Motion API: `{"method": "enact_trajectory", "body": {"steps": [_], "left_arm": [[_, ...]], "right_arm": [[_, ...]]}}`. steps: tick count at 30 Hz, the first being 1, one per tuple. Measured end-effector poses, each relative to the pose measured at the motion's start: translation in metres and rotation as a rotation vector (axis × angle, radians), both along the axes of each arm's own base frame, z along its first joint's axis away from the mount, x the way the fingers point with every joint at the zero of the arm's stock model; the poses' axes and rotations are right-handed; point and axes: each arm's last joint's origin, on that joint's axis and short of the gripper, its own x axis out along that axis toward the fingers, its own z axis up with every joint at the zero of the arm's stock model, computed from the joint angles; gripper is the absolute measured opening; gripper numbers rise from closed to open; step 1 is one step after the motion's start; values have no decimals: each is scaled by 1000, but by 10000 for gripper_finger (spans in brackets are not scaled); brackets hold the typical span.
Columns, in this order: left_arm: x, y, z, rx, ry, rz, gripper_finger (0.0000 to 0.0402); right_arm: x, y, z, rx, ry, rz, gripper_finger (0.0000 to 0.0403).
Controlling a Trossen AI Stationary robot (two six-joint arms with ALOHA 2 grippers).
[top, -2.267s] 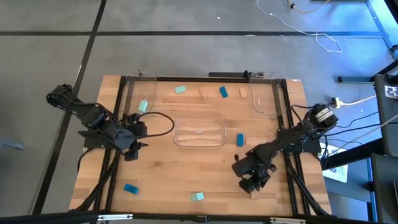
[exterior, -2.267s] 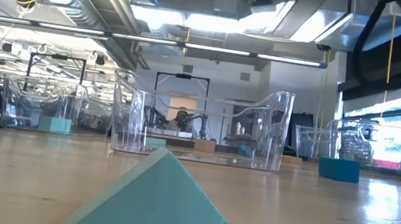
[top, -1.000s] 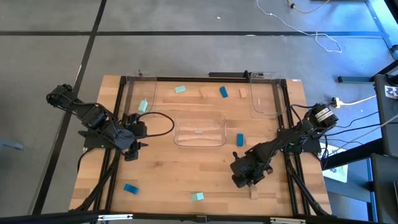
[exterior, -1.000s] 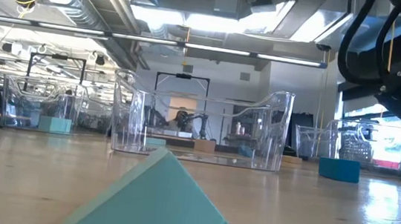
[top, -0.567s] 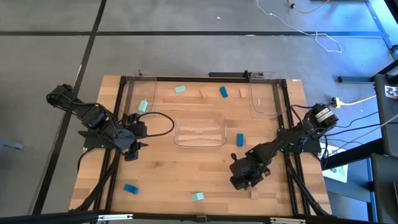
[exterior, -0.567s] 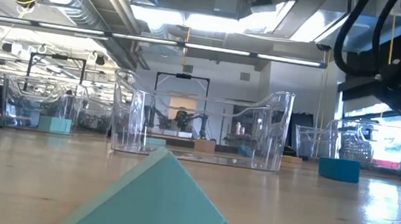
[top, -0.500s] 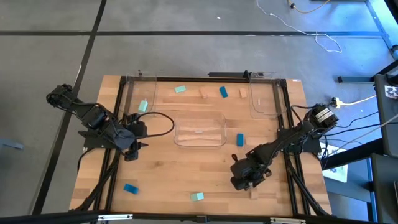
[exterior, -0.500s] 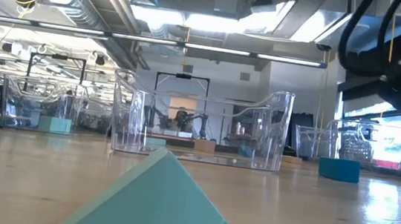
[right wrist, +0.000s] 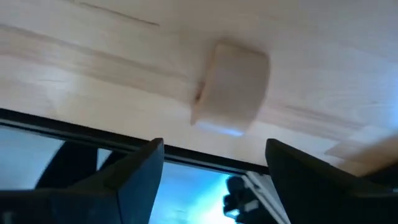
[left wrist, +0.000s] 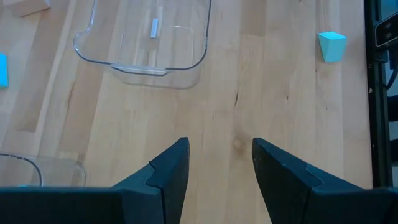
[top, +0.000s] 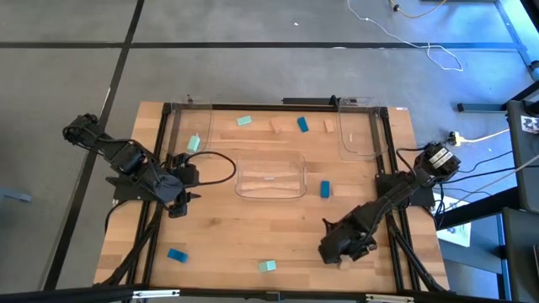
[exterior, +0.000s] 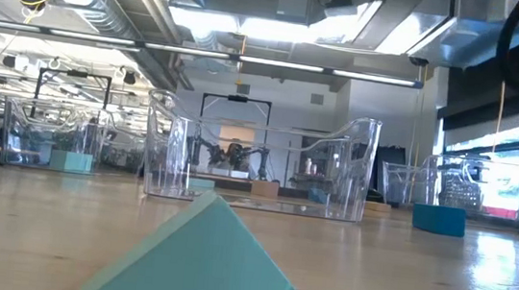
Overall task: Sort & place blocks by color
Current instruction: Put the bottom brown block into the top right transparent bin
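Near the worktop's (top: 253, 227) near right corner, the right gripper (right wrist: 211, 165) hangs over a tan wooden block (right wrist: 231, 87), jaws spread wide, holding nothing. Light, rigid and smooth, the block looks best pinched across its flat sides. At the left edge, the left gripper (left wrist: 217, 165) waits, jaws parted.

3 blue blocks (top: 325, 189), 3 mint blocks (top: 244, 120), perhaps 3 tan blocks (top: 275, 127), 3 trays (top: 269, 194).

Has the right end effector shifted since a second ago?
Yes. In the high view the right end effector has moved toward the table's near edge, farther from the blue block, over the tan block.
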Motion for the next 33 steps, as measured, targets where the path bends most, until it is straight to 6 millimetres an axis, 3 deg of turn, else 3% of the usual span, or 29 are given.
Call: {"method": "enact_trajectory", "body": {"steps": [7, 26, 33], "left_arm": [[0, 0, 0, 0, 0, 0, 167], [0, 0, 0, 0, 0, 0, 167], [0, 0, 0, 0, 0, 0, 167]], "right_arm": [[2, -2, -1, -95, -32, -116, 281], [-7, 8, -3, -29, 56, -50, 273], [-6, 7, -3, -57, 80, -148, 273]]}}
